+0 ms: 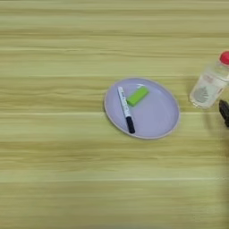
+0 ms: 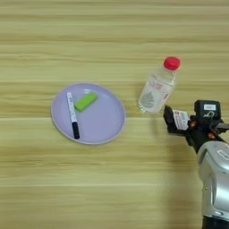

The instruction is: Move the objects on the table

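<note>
A round lavender plate (image 2: 88,114) lies on the wooden table (image 2: 67,179), left of centre. On it rest a white marker with a black cap (image 2: 72,114) and a small lime-green block (image 2: 86,101), side by side. My right gripper (image 2: 180,120) comes in from the lower right on its silver forearm (image 2: 215,174), well to the right of the plate. Its black fingers (image 2: 169,118) hold nothing. In the left eye view only a black fingertip (image 1: 224,111) shows at the right edge.
A clear plastic bottle with a red cap (image 2: 156,89) stands right behind the gripper, between it and the plate's far right side. Bare wood stretches to the left, front and back of the plate.
</note>
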Tool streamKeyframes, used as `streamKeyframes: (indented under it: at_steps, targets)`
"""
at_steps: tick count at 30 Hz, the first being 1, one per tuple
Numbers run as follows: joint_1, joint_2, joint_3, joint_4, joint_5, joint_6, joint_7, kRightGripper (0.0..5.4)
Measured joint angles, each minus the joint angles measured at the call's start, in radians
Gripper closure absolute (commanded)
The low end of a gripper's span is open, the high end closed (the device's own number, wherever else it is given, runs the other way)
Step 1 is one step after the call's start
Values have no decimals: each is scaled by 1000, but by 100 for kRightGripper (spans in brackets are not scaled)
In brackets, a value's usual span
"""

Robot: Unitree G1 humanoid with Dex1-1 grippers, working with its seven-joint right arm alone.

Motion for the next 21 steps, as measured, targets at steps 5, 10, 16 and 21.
streamKeyframes:
  at_steps: [5, 10, 16, 21]
  targets:
    - [48, 17, 27, -81, 11, 48, 10, 5]
    - [84, 54, 63, -200, 83, 136, 45, 5]
    - [121, 59, 101, -320, 112, 191, 70, 5]
    - [156, 57, 158, -400, 134, 216, 108, 5]
